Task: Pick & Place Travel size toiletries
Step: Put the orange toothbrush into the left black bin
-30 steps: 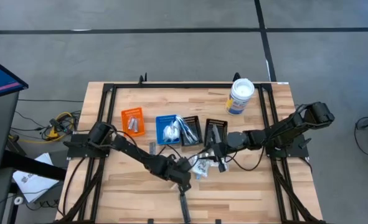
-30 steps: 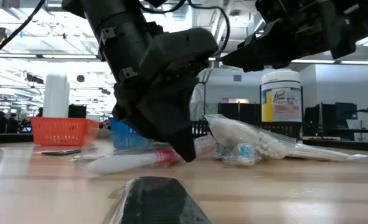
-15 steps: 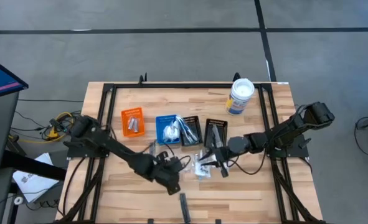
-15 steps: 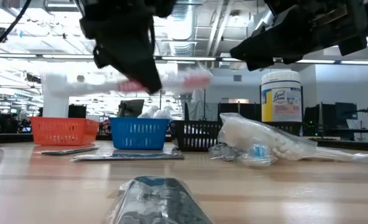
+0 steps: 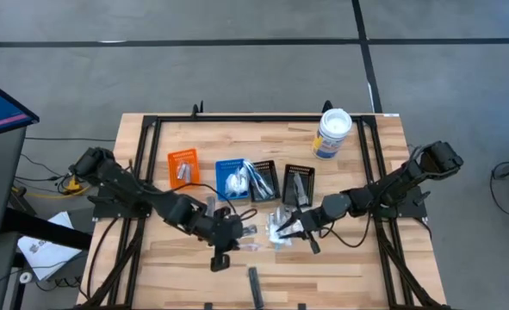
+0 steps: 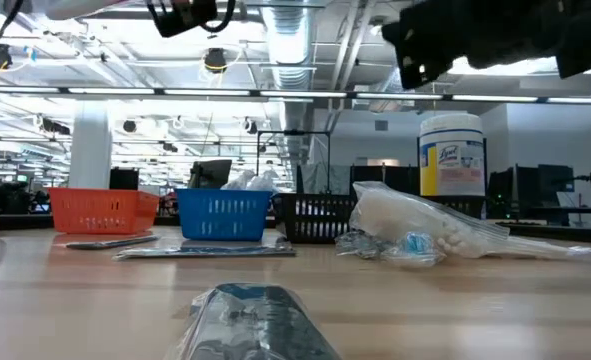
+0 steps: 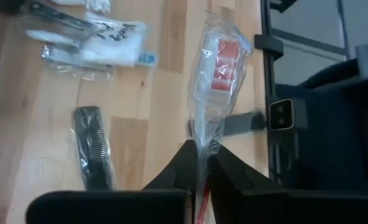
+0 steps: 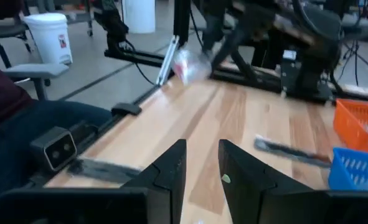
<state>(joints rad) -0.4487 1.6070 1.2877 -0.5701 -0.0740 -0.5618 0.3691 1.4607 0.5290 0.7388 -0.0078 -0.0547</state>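
We find the left gripper (image 7: pixel 198 163) clamped on a clear-wrapped stick (image 7: pixel 212 74) with a red label, raised above the table (image 7: pixel 152 93). Beyond its jaws lie a black comb (image 7: pixel 94 146) and white packets (image 7: pixel 93 45). The right gripper (image 8: pixel 202 163) shows a narrow gap, holding nothing.

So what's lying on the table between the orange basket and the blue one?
Nothing stands between the orange basket and the blue basket: the high view shows only bare wood there.

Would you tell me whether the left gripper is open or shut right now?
Shut: the left gripper pinches a clear-wrapped stick with red, lifted above the table.
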